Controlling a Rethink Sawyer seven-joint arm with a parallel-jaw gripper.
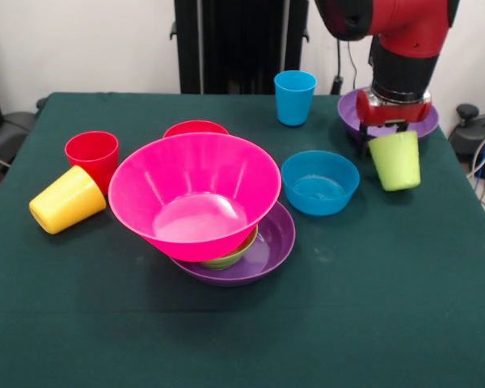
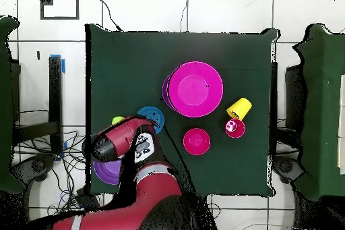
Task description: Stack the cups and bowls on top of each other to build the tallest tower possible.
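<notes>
The lime green cup is shown lifted off the table, pinched at its rim by the fingers of the gripper, which close on the cup wall. The cup hangs near the table's far right corner in the front view, in front of a purple bowl and beside the blue bowl. Its mouth is turned upward toward the gripper and its closed base downward; the long axis runs close to vertical, tilted a little so that the base swings toward the right edge.

The tower is seen near the table's centre: the pink bowl rests tilted on a small green bowl, which lies in the second purple bowl. A red bowl sits just behind it. The blue cup stands upright near the far edge; the red cup stands near the left edge, with the yellow cup lying on its side against it.

Risks are judged as follows. The rim-only pinch on a tapered, glossy wall may let the cup rotate or slip during transport. The pink bowl already sits crooked, so a cup set into it may slide off-centre or tip the pile. A low sweep across the table may strike the blue bowl.
</notes>
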